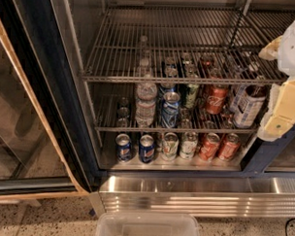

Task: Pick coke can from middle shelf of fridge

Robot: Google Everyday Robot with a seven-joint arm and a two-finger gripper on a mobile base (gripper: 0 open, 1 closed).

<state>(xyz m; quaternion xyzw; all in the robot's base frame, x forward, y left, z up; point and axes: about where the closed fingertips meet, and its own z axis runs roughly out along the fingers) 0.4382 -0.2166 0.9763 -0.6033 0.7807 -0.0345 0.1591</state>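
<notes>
One clear plastic bin (148, 229) sits nearest me on the speckled floor, well below the coke can (216, 99) and off to its left. Behind the bin runs the ribbed steel base panel (198, 199) of the fridge (65, 102), also below the can. The glass door (21, 110) stands slid aside, far to the can's left.

Next comes the solid fridge floor, one level under the coke can. Two red cans (219, 146) stand almost straight beneath it. Two pale cans (179, 145) are below and a little left, and two blue Pepsi cans (135, 147) are further left in the same row.

The coke can itself stands upright on the middle shelf (137, 129), right of that rack's middle and set back from the front rail. Just left of it is a green can (189, 94), then a Pepsi can (170, 108), then a clear water bottle (145, 103). Just right of it stands a white-and-brown container (247, 106). More can tops show dimly behind it, too dark to name.

The gripper (284, 103), white and pale yellow, hangs at the fridge's right edge. It is to the right of the coke can, beyond the white-and-brown container and apart from the can. It is spread fully open.

Above the can, the upper wire rack (178, 79) stretches across and back into the cabinet.
</notes>
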